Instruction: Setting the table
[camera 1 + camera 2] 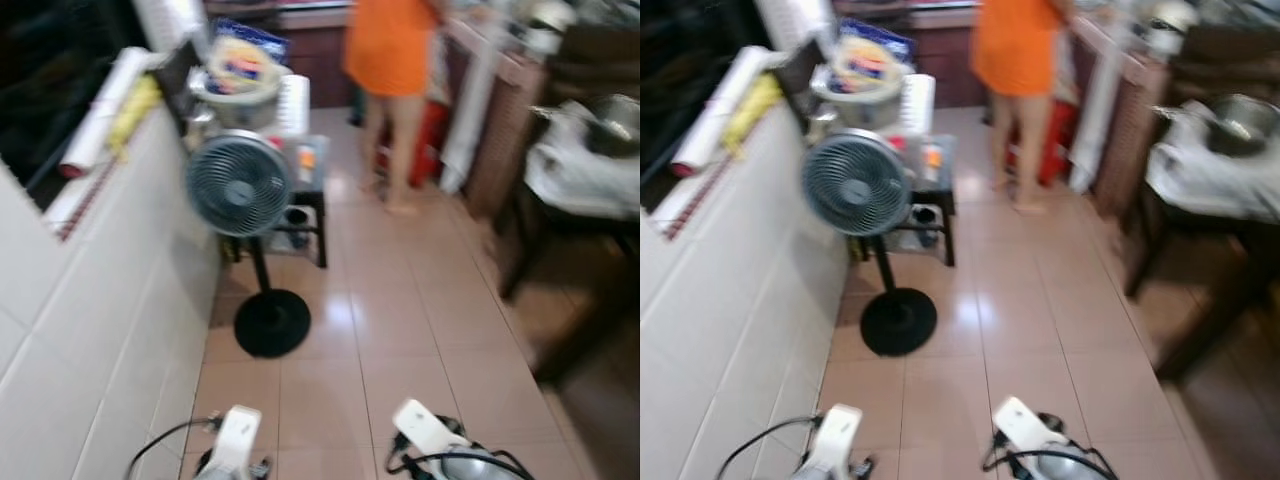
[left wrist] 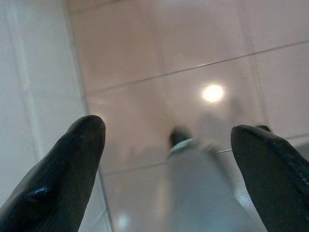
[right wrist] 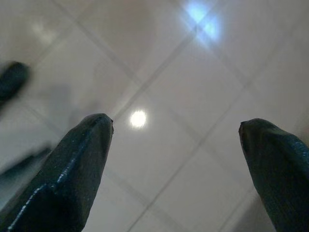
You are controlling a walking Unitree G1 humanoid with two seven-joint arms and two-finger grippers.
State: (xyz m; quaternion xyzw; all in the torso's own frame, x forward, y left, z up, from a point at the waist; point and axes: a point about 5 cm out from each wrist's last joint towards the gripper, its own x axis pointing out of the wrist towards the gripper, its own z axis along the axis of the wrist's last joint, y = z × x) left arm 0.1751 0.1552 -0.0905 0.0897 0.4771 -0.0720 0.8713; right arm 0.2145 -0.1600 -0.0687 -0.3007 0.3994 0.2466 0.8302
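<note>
A dark wooden chair (image 1: 590,235) stands at the right, draped with a white cloth (image 1: 575,175) that carries a metal pot (image 1: 612,125). Both my arms hang low at the bottom of the head views, the left arm (image 1: 232,440) and the right arm (image 1: 430,435). In the left wrist view my left gripper (image 2: 169,145) is open over the tiled floor, nothing between its fingers. My right gripper (image 3: 176,140) is open too, over bare floor tiles. The picture is blurred.
A standing fan (image 1: 240,185) on a round black base (image 1: 271,322) stands by the white tiled wall (image 1: 90,330). Behind it a small dark stand (image 1: 295,205) holds a bowl and packets. A person in orange (image 1: 392,60) stands far ahead. Beige floor tiles (image 1: 400,320) run between.
</note>
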